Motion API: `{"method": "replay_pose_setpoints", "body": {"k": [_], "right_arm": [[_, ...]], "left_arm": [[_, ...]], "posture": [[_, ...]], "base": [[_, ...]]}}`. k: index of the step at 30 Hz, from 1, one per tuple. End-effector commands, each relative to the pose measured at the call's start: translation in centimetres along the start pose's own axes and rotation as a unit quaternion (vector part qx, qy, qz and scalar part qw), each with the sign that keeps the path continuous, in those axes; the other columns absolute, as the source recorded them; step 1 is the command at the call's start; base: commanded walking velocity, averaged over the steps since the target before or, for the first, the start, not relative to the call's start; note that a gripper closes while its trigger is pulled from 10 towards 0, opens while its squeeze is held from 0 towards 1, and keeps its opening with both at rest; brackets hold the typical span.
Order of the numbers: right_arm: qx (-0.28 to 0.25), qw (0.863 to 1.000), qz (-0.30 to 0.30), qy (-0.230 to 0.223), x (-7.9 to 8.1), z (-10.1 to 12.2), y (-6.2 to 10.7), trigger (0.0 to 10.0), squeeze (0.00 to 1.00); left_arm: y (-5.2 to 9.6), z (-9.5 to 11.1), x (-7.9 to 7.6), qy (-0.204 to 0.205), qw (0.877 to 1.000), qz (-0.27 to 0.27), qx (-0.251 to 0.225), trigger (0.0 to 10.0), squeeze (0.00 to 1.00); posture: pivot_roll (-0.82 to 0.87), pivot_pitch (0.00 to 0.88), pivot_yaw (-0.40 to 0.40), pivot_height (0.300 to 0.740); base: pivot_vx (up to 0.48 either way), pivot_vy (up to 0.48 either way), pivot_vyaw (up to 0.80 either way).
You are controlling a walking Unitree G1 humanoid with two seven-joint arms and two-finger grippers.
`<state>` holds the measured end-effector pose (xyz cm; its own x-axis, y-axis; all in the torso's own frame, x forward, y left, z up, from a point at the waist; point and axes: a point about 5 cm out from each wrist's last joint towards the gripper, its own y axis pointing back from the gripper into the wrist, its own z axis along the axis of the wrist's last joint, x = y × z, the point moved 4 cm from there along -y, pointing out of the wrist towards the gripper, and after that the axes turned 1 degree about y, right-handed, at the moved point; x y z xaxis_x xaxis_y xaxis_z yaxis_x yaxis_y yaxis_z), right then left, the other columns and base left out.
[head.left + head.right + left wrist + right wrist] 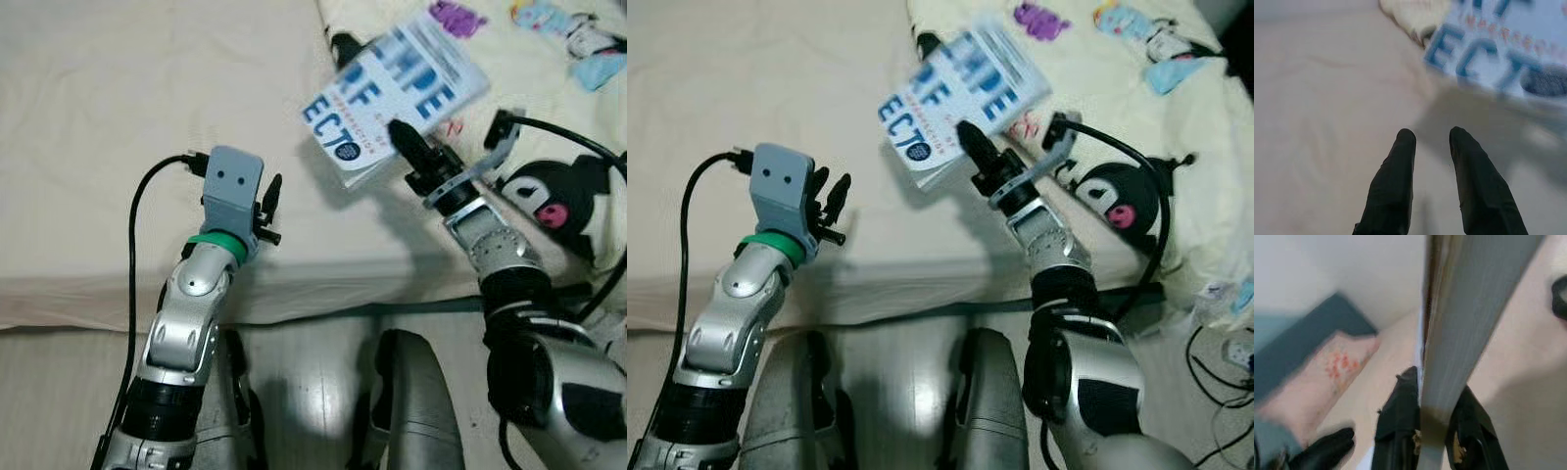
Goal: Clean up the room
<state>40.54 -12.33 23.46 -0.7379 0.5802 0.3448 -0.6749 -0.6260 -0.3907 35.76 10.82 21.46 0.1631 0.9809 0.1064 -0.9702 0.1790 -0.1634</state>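
A white book with large blue letters on its cover hangs tilted above the cream bed, blurred. My right gripper is shut on its lower edge; in the right wrist view the book's page edge runs up between the two black fingers. My left gripper hovers over the bed's front part, left of and lower than the book. Its fingers stand a little apart with nothing between them, and the book lies ahead of them.
A pale yellow blanket printed with cartoon figures covers the bed's right side. A black cable loops from my right wrist. More cables lie on the floor at the right. My legs stand against the bed's front edge.
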Motion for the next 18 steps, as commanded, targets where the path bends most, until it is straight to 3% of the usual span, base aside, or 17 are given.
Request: {"method": "replay_pose_setpoints", "body": {"k": [1, 6, 9, 10, 11, 13, 18], "right_arm": [[0.000, 0.999, -0.001, 0.050, 0.9, -0.1, 0.3, 10.0, 0.00], [-0.044, 0.994, -0.044, 0.086, 1.2, 0.9, 1.4, 10.0, 0.00], [-0.081, 0.994, -0.049, 0.046, 2.0, 1.6, 2.4, 10.0, 0.00], [-0.099, 0.994, -0.049, 0.008, 2.2, 2.0, 2.7, 10.0, 0.00], [-0.132, 0.988, -0.046, -0.059, 2.3, 2.6, 3.0, 10.0, 0.00], [-0.167, 0.977, -0.037, -0.129, 2.4, 3.1, 3.4, 10.0, 0.00], [-0.176, 0.974, -0.041, -0.137, 2.5, 3.0, 3.4, 10.0, 0.00]], "left_arm": [[0.2, 1.1, 0.8, 0.011, 0.999, 0.024, -0.022, 10.0, 0.00], [0.6, 2.3, 2.6, 0.021, 0.997, 0.062, -0.045, 10.0, 0.00], [0.9, 2.8, 3.9, 0.031, 0.994, 0.091, -0.052, 10.0, 0.00], [1.0, 2.8, 4.2, 0.034, 0.993, 0.099, -0.052, 10.0, 0.00], [0.9, 2.8, 4.3, 0.035, 0.993, 0.102, -0.053, 10.0, 0.00], [0.8, 2.8, 4.3, 0.034, 0.993, 0.103, -0.053, 10.0, 0.00], [0.6, 2.8, 4.2, 0.034, 0.993, 0.104, -0.054, 10.0, 0.00]], "posture": [[0.00, 0.071, -0.025, 0.556], [0.00, 0.052, -0.034, 0.556], [0.00, 0.043, -0.034, 0.556], [-0.01, 0.035, -0.034, 0.556], [-0.01, 0.033, -0.035, 0.556], [-0.01, 0.029, -0.034, 0.556], [-0.01, 0.025, -0.030, 0.556]], "base": [[0.000, 0.000, 0.00], [0.000, 0.000, 0.00], [0.000, 0.000, 0.00], [0.000, 0.000, 0.00], [0.000, 0.000, 0.00], [0.000, 0.000, -0.24], [0.000, 0.000, -0.51]]}}
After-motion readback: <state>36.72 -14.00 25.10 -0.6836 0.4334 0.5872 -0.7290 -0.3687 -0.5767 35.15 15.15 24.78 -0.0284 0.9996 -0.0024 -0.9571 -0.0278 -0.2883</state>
